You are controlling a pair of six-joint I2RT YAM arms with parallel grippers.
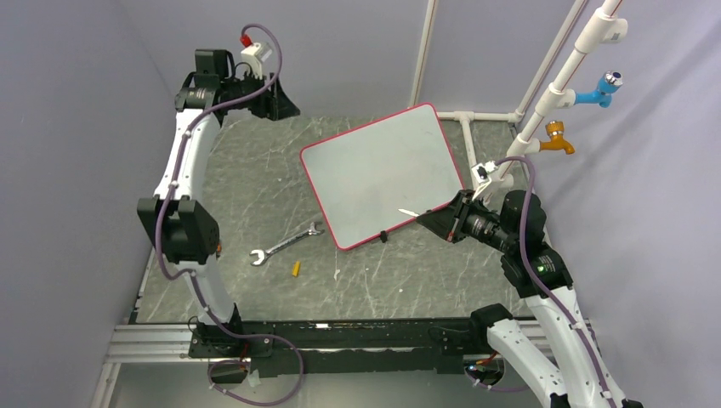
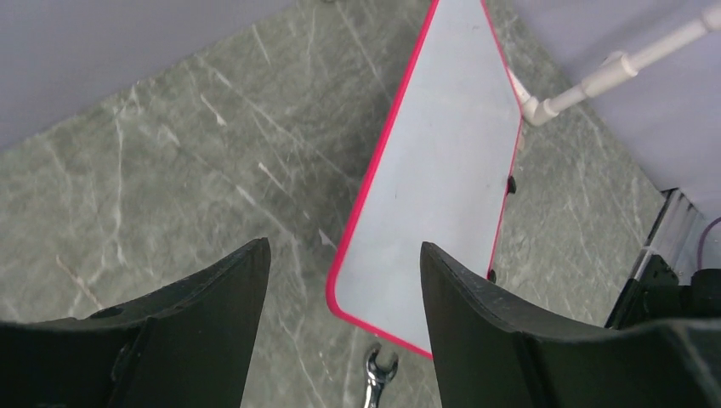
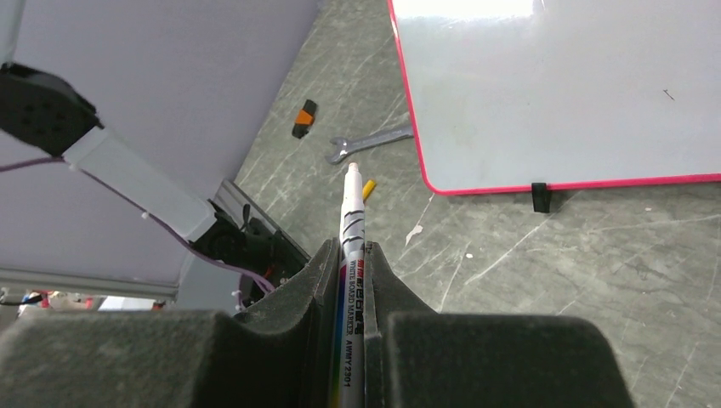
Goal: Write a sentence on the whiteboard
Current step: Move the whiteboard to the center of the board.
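Looking down from the top camera, you have one whiteboard (image 1: 374,170) lying on the worktop (image 1: 255,170). It is turned askew and sits toward the far right corner. Its face shows plain white inside the red-pink rim. In the right wrist view a tiny dark speck sits near the board's right side, and you cannot tell from that view whether it is ink or dirt. Two black clip feet (image 2: 510,183) sit on the board's near edge.

Your right fingers (image 3: 315,289) are pressed onto one marker (image 3: 351,229), pinching its barrel with the nib poking out ahead. From above, the nib lies over the board's near edge, about midway along it. Whether it touches the surface is not clear.

Your left fingers (image 2: 221,314) are spread with nothing between them. They are held high over the far left corner of the worktop, well apart from the board.

One wrench (image 1: 285,244) lies on the worktop just off the board's near left corner. One small yellow cap (image 1: 296,269) lies just beside the wrench, toward the near edge.

Off the far right corner, one white pipe frame (image 1: 561,85) carries two taps, one blue tap (image 1: 602,89) and one orange tap (image 1: 557,140).
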